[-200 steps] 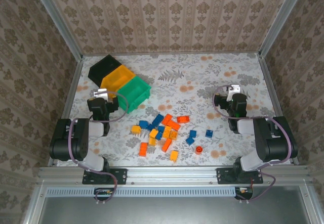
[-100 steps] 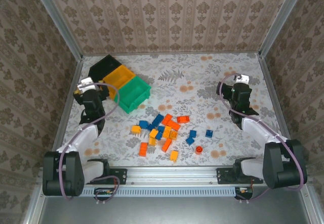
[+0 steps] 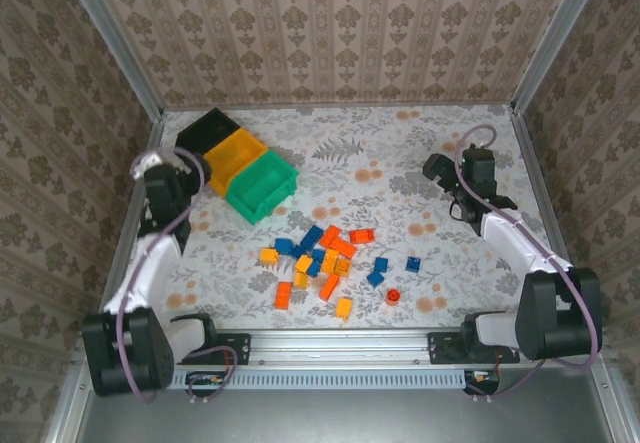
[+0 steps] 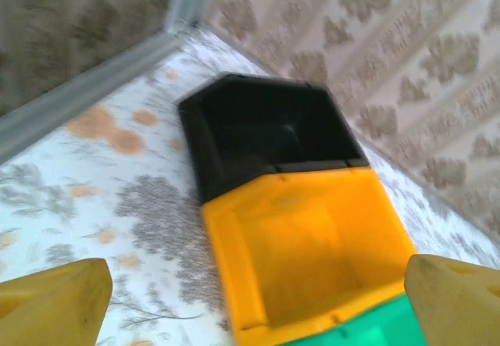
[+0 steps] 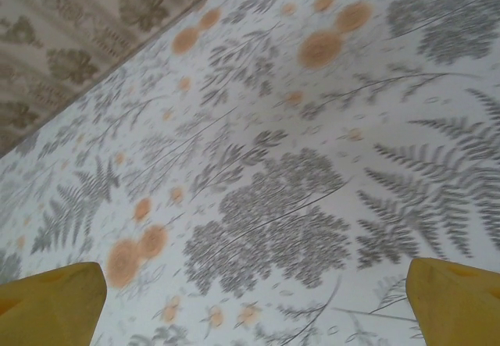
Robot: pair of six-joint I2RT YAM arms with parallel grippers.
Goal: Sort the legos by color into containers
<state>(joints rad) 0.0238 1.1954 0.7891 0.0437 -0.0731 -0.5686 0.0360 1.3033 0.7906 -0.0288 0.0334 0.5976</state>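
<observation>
A floral table (image 3: 400, 153) is seen from above, enclosed by patterned walls (image 3: 330, 33). The left arm (image 3: 150, 263) is stretched along the left side and the right arm (image 3: 515, 238) along the right side.

Three bins are set touching in a diagonal row at the far left. The black bin (image 3: 205, 131) is farthest, the yellow bin (image 3: 236, 153) is in the middle, and the green bin (image 3: 262, 185) is nearest the centre.

The legos (image 3: 325, 258) are scattered in a loose cluster on the table at the near middle, apart from the bins. Orange, yellow and blue pieces can be told apart, but single shapes are hard to make out.

The left gripper (image 3: 150, 166) is held just left of the black bin. In the blurred left wrist view its fingers (image 4: 55, 295) are spread wide with nothing between them, and the green bin (image 4: 367, 326) is cut off at the bottom edge.

The right gripper (image 3: 435, 168) is held over bare table at the far right. In the blurred right wrist view its fingers (image 5: 51, 299) are likewise spread wide over the table pattern.
</observation>
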